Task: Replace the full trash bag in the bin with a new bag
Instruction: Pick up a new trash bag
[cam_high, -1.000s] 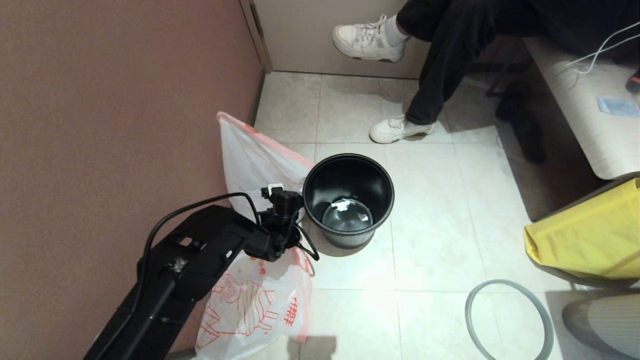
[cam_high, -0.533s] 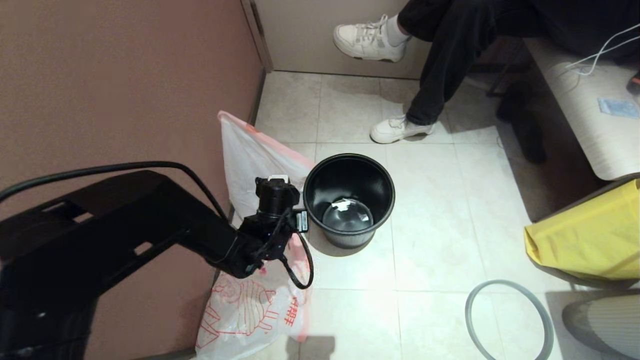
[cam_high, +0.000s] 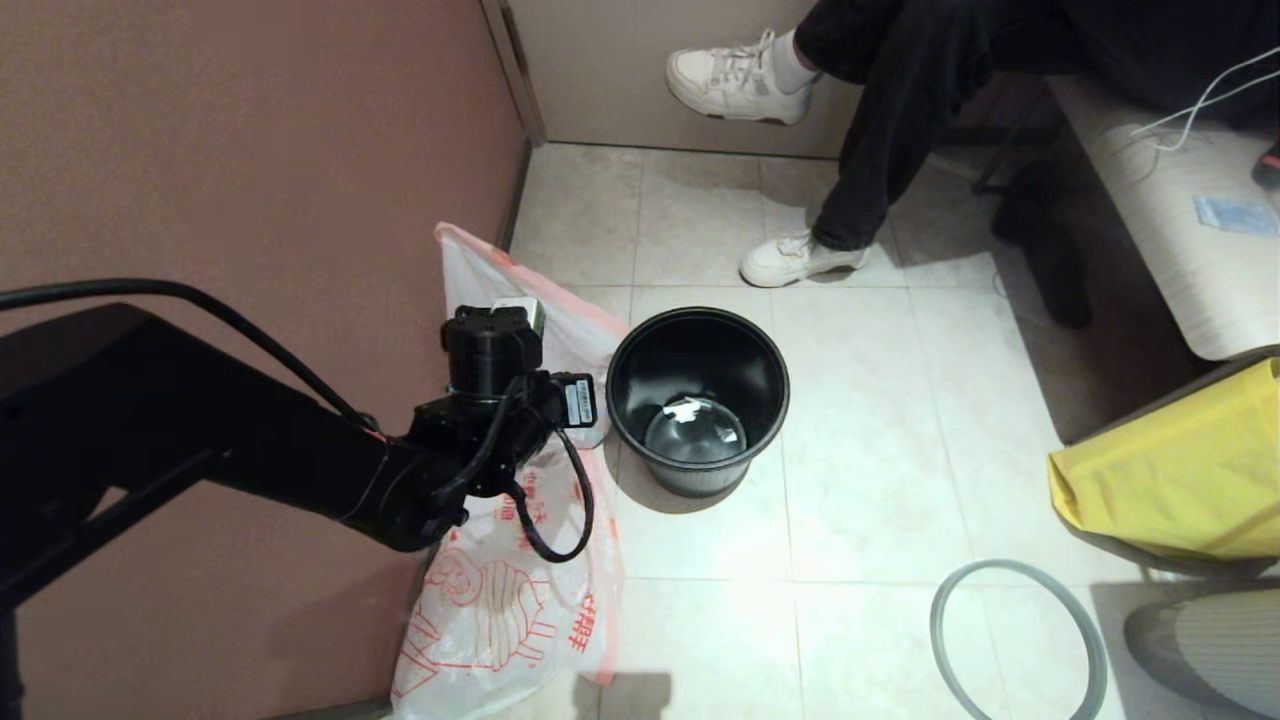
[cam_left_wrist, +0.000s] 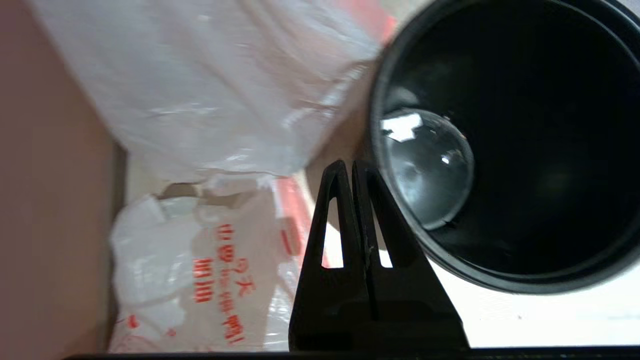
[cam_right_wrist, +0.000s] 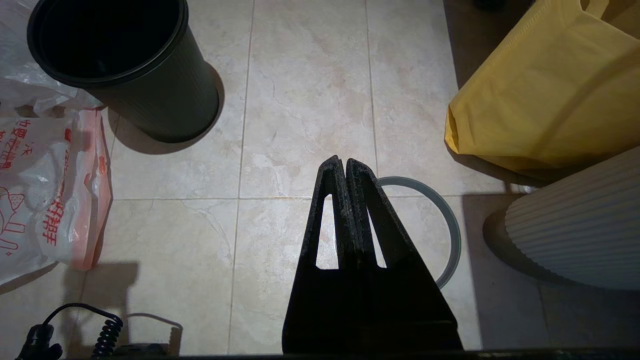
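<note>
**Head view.** Drawing the left arm (cam_high: 300, 460) up and back, the wrist hanging above the new bag (cam_high: 490, 610), which is lying limp and flat on the floor (cam_high: 860, 480). Standing just beside that wrist, toward the robot's right: the bin (cam_high: 770, 380), unlined, bare bottom shining. Leaning on the wall (cam_high: 250, 200) just beyond the wrist: the full trash bag (cam_high: 480, 280), apparently set aside there to free the bin. Lying well apart, toward the right arm's side: the grey ring (cam_high: 1000, 566), near the yellow bag (cam_high: 1170, 480), presumably taken off so that a liner can be tucked in. Judging the removal done and the lining not yet begun.

**Left wrist view.** Pointing the left gripper (cam_left_wrist: 348, 164) downward, jaws pressed together and gripping nothing. Flanking the tips closely: the bin's rim on one side, the new bag's pink-edged border on the other. Offering only a narrow strip of bare tile between them, with the wall crowding in behind both bags. Likely needing the jaws spread before any pinch on the thin film.

**Right wrist view.** Hanging the right gripper (cam_right_wrist: 341, 162) parked over open tile, jaws shut and empty, the ring lying directly below the tips. Leaving broad clear floor between these tips and the bin, which is well apart.
</note>
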